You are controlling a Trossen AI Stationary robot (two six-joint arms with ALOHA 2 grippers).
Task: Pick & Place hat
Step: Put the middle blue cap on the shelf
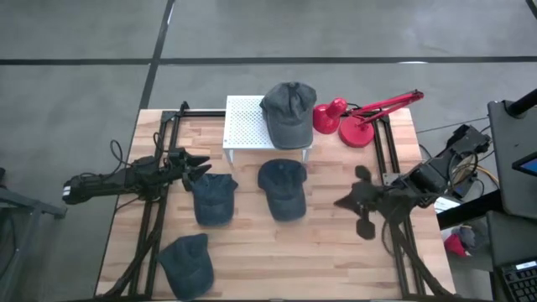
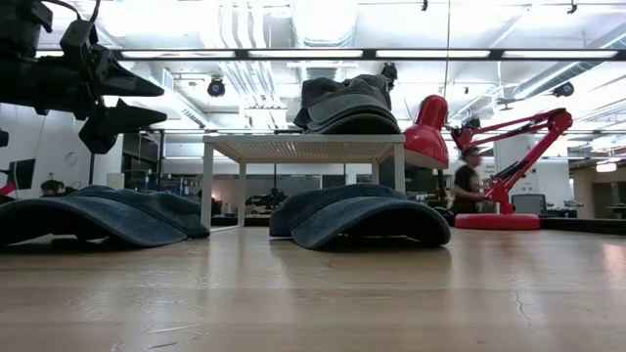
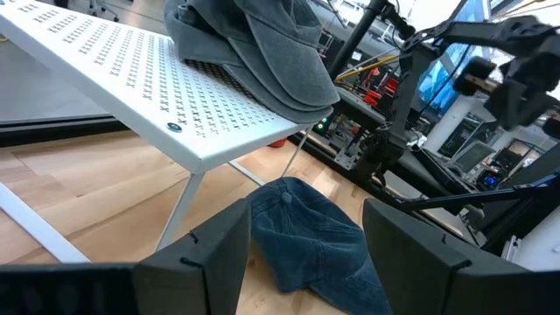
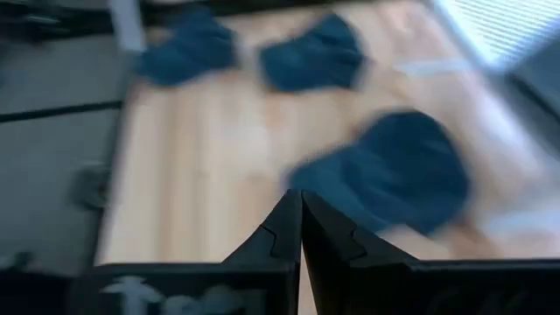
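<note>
Nearest the table's front edge, at left, lies one blue hat (image 1: 185, 264). Farther back, the left gripper (image 1: 198, 169) hovers, fingers apart, over a second hat (image 1: 212, 199). Right of it a third (image 1: 282, 189) lies below the white stand (image 1: 243, 124) bearing a stack of grey hats (image 1: 289, 112). Rightmost, the right gripper (image 1: 357, 203) has its fingers together.

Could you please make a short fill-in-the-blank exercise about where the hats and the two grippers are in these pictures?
1. The stacked grey hats rest on the white ____ stand.
2. ____ dark blue hats lie on the wooden table.
3. The fingers of the left gripper are ____.
4. The red ____ stands beside the stand.

Missing words: perforated; three; open; lamp
</note>
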